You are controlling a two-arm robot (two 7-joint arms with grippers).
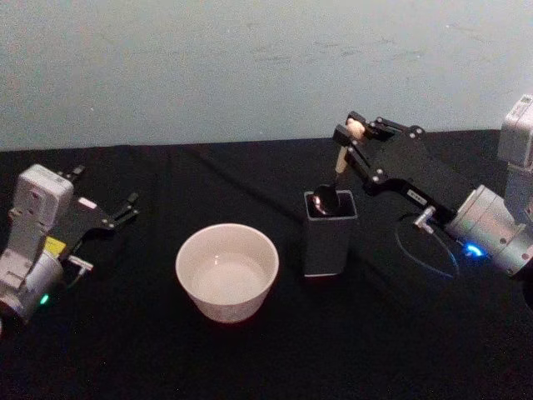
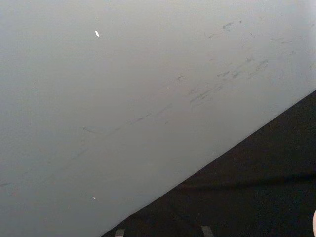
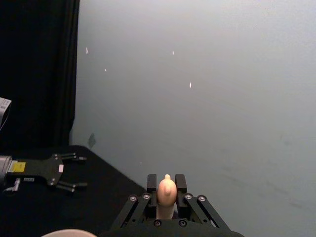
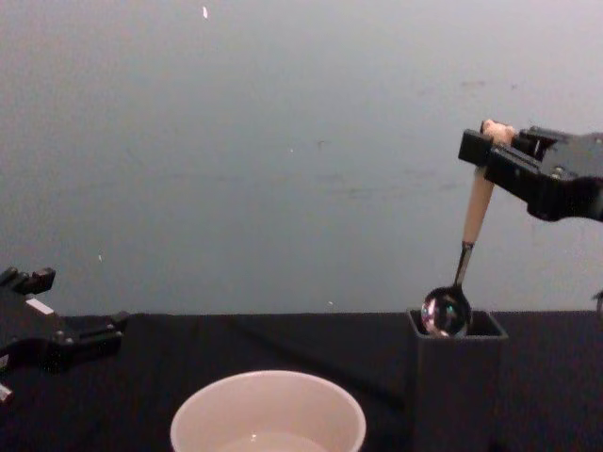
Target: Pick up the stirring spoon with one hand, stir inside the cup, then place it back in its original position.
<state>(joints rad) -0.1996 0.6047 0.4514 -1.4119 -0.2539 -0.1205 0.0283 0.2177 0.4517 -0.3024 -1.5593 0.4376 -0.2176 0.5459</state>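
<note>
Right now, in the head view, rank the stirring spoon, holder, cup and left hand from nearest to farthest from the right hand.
1. stirring spoon: gripped in the right hand.
2. holder: just below, right of centre.
3. cup: centre, left of the holder.
4. left hand: far left, parked.

the right claw pinches the stirring spoon by its pale beige handle top.

Black-clothed table with cream-white cup and dark grey square holder side by side
</note>
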